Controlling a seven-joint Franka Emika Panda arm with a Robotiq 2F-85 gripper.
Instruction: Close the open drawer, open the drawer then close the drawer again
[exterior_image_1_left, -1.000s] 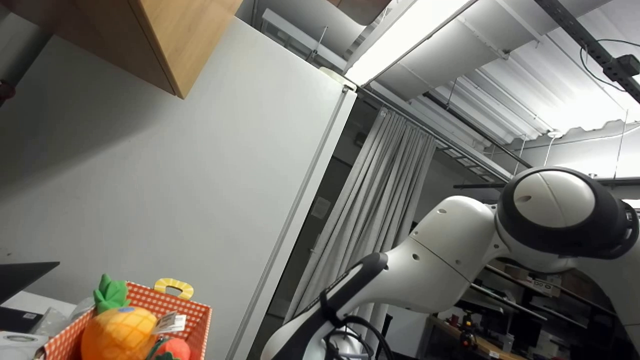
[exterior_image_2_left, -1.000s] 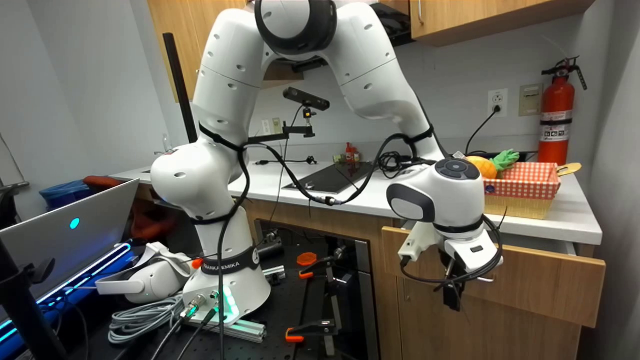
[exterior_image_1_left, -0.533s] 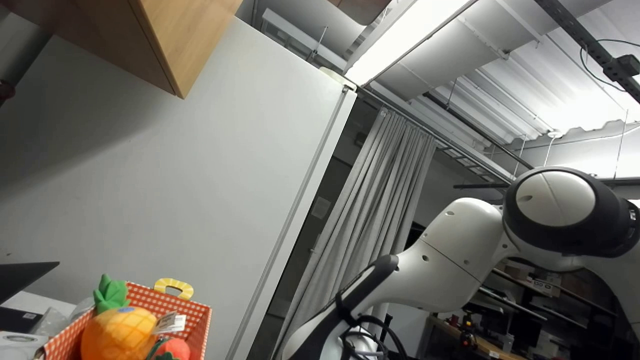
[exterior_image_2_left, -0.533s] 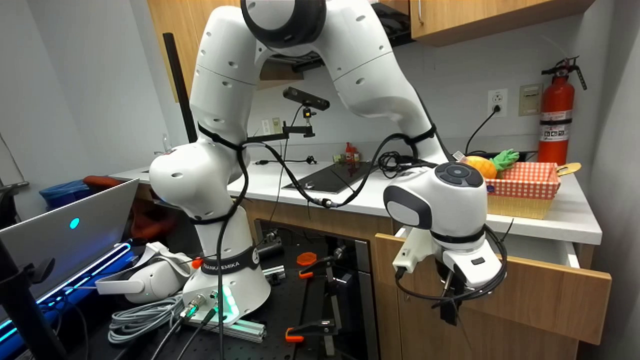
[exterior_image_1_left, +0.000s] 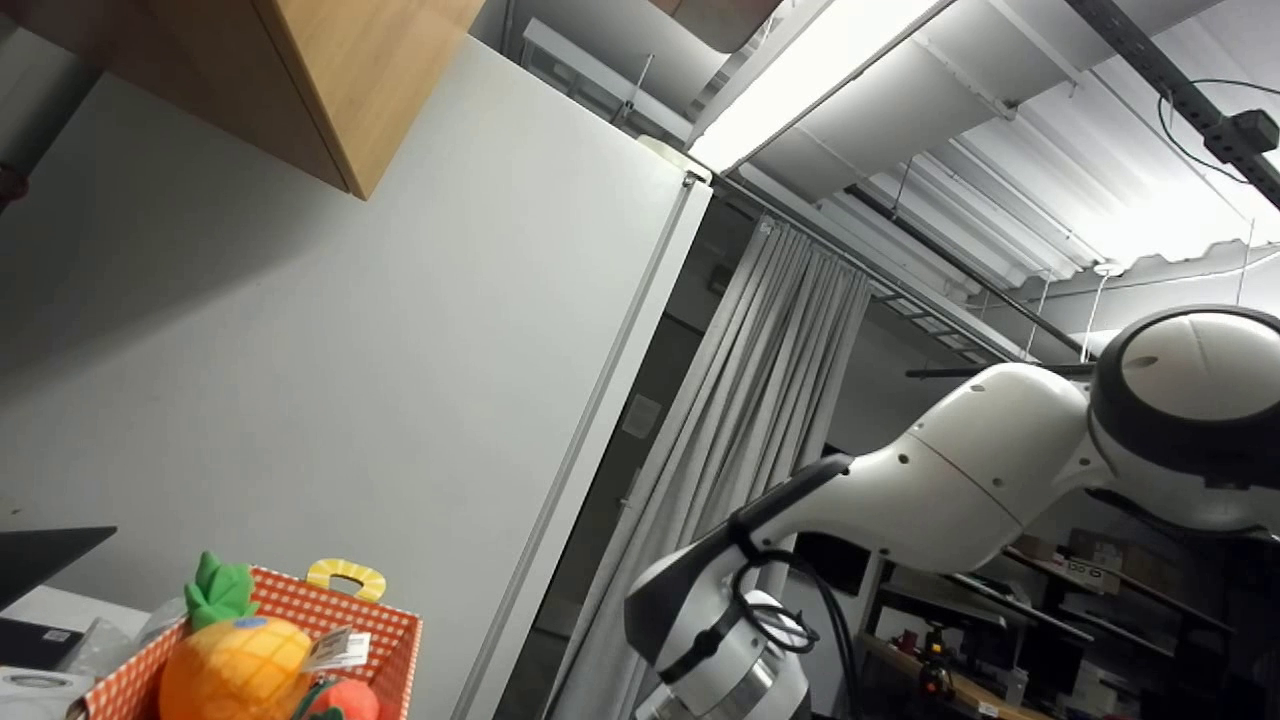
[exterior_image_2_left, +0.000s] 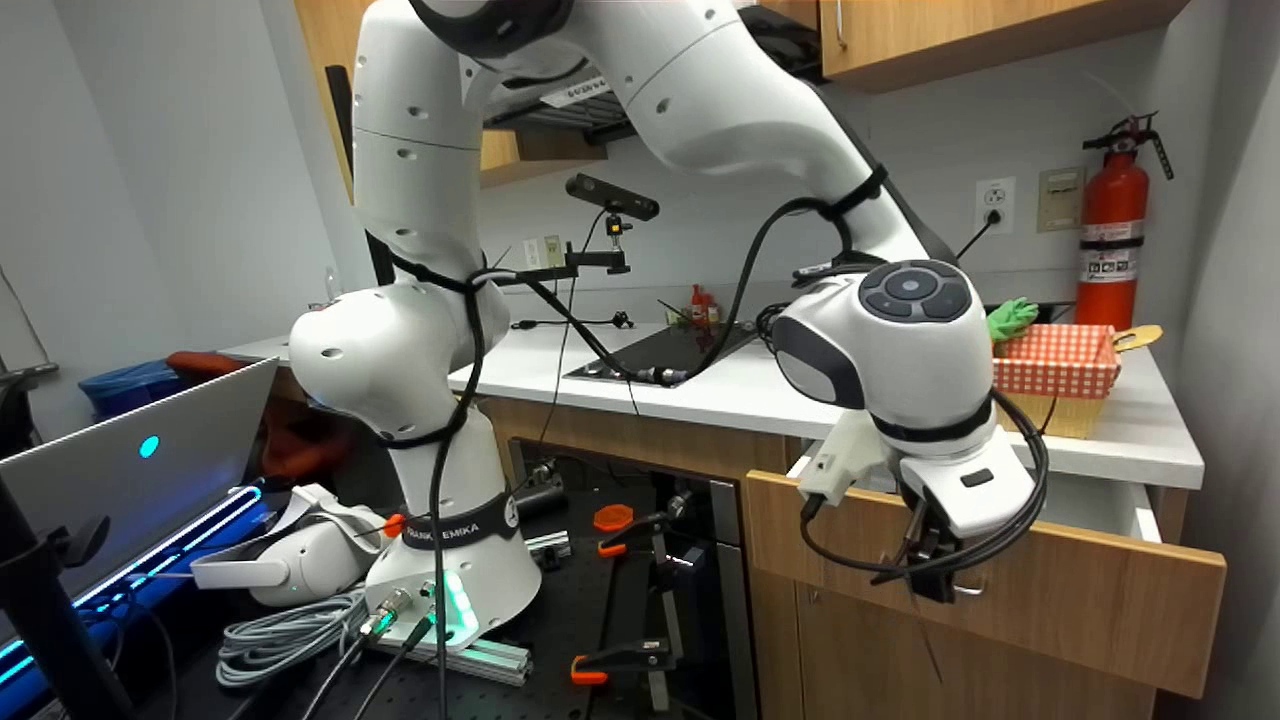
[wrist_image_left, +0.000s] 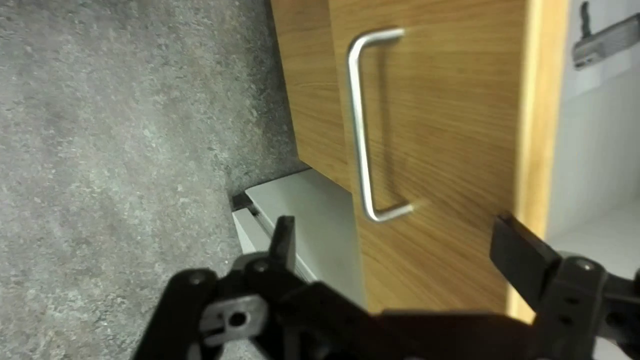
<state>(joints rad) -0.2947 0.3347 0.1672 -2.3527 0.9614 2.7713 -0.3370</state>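
Wrist view: gripper (wrist_image_left: 402, 245), jaws apart, gripping nothing; drawer (wrist_image_left: 450, 145), open; handle (wrist_image_left: 360, 130) lies higher in view than the gap, long axis crosswise to the jaws' spread.

In the wrist view the bottom edge cuts off the gripper (wrist_image_left: 396, 240), the drawer (wrist_image_left: 450, 140) runs past the top and right edges, its front rim (wrist_image_left: 540, 125) is blurred, and the grey part (wrist_image_left: 607, 45) behind it is unclear. In an exterior view the gripper hides much of the drawer handle (exterior_image_2_left: 969, 591), the arm's wrist (exterior_image_2_left: 905, 365) covers all of the plush pineapple (exterior_image_2_left: 1012, 317) but its leaves, and the top edge crops the elbow (exterior_image_2_left: 495, 25). In an exterior view the bottom edge cuts through the checked basket (exterior_image_1_left: 295, 597), and print on a white tag (exterior_image_1_left: 347, 652) is too small to read.
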